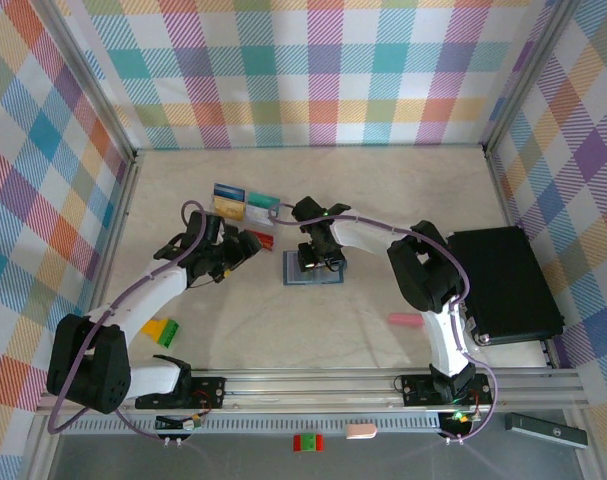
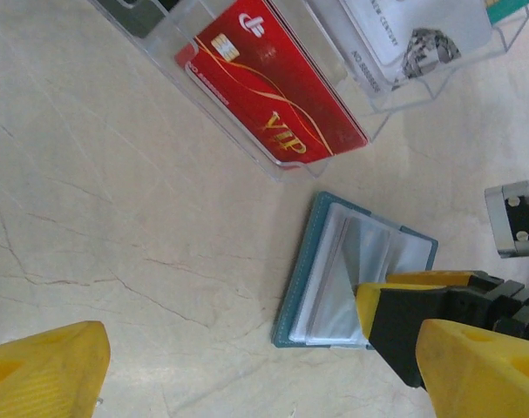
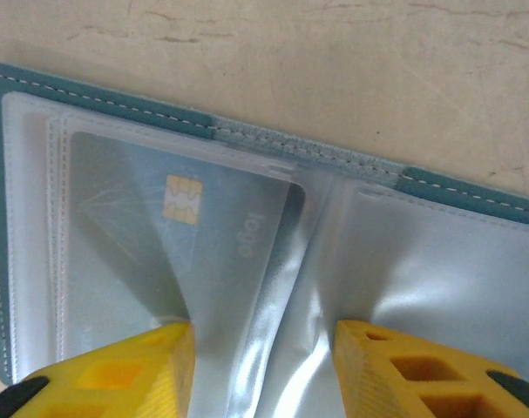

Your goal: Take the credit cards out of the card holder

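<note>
The teal card holder (image 1: pixel 301 272) lies open on the table, clear sleeves up. One sleeve holds a grey card (image 3: pixel 194 235) with a gold chip. My right gripper (image 3: pixel 264 366) is partly open and closing, its yellow fingers pressed down on the sleeves either side of a raised plastic fold. It also shows from the side (image 2: pixel 438 305) over the card holder (image 2: pixel 334 270). My left gripper (image 2: pixel 255 383) hangs open and empty over bare table left of the holder. A red card (image 2: pixel 273 87) and a white card (image 2: pixel 412 35) rest in clear stands.
Blue-yellow (image 1: pixel 228 198) and teal-white (image 1: pixel 264 205) cards stand behind the holder. A big black box (image 1: pixel 503 285) sits at the right, a pink piece (image 1: pixel 403 320) near it. Yellow and green blocks (image 1: pixel 163 331) lie at the front left.
</note>
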